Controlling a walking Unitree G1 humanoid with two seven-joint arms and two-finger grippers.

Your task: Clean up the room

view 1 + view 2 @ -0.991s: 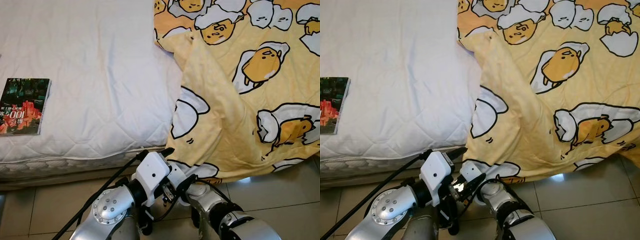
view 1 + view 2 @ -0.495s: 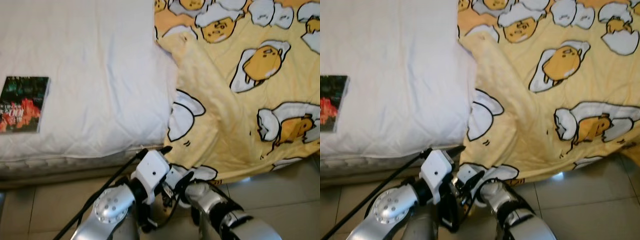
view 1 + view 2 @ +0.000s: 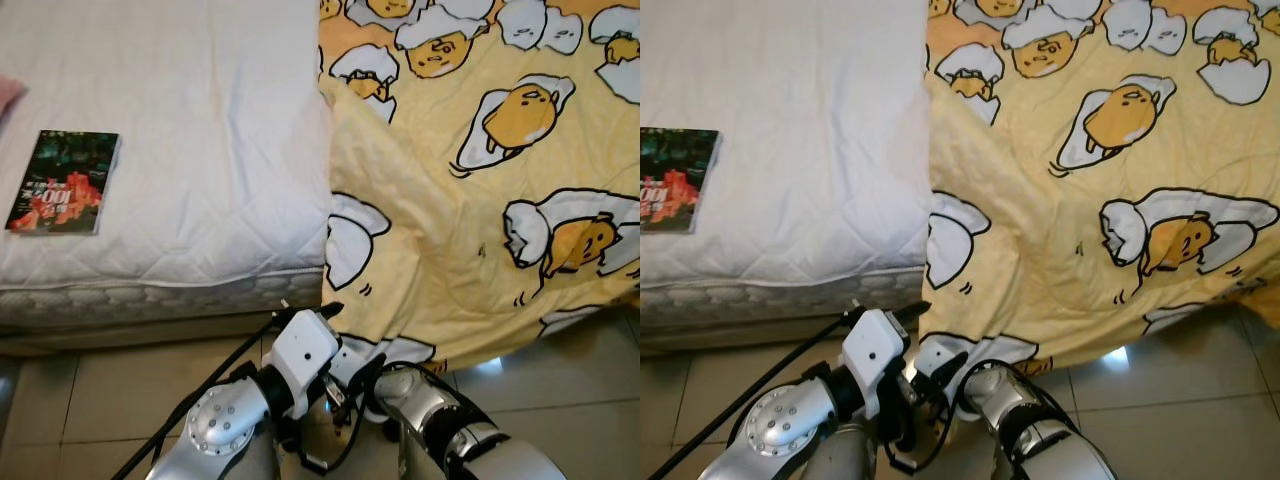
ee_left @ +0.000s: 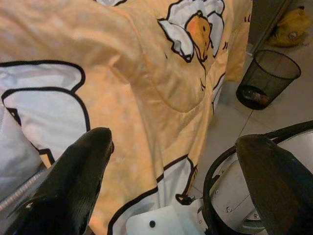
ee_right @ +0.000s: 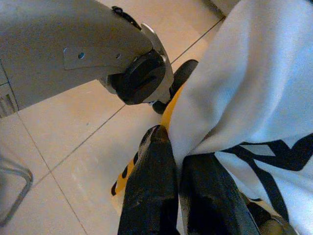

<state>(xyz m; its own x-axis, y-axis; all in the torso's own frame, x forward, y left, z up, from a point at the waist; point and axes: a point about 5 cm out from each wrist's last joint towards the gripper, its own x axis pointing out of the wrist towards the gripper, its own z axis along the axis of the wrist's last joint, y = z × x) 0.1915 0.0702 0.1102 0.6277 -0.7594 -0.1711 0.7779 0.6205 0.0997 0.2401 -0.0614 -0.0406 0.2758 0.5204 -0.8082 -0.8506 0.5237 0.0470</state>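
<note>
the right gripper pinches the yellow blanket hem near the floor. the left gripper is spread wide beside it.

The bed stretches ahead of both grippers, with the book lying on it far off to the left gripper's left. The blanket covers the bed's right half and drapes over the edge to the floor, its hem pinched in the right gripper. A wastebasket stands on the floor beyond the blanket.
</note>
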